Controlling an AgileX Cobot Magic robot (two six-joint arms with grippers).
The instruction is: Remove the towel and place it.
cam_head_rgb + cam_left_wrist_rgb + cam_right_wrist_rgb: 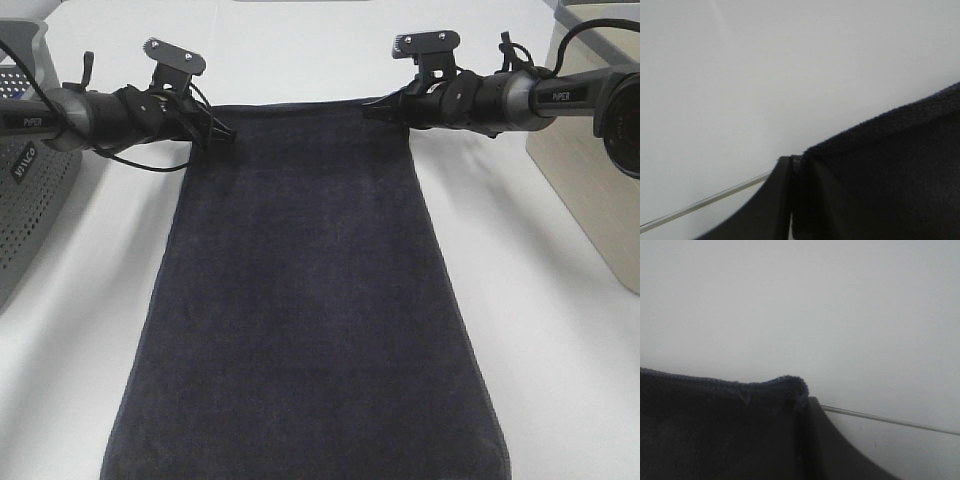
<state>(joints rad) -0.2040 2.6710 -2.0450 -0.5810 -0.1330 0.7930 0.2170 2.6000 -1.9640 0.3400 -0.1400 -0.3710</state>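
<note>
**Dark towel stretched between two grippers**

Left of the towel sat a grey perforated plastic basket (30, 205). The left gripper (222, 131) pinched the towel's far left corner, its jaws nearly closed on the cloth. The large dark charcoal-navy terry-cloth towel (305, 310) lay spread flat on the white table (560, 330), running from the grippers toward the camera. The right gripper (370, 110) clamped the far right corner, jaws closed tight. Right of the towel stood a beige box (580, 190).

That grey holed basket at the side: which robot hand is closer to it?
Left. The left gripper holds the towel corner nearest the basket; the right gripper is across the towel.
</note>
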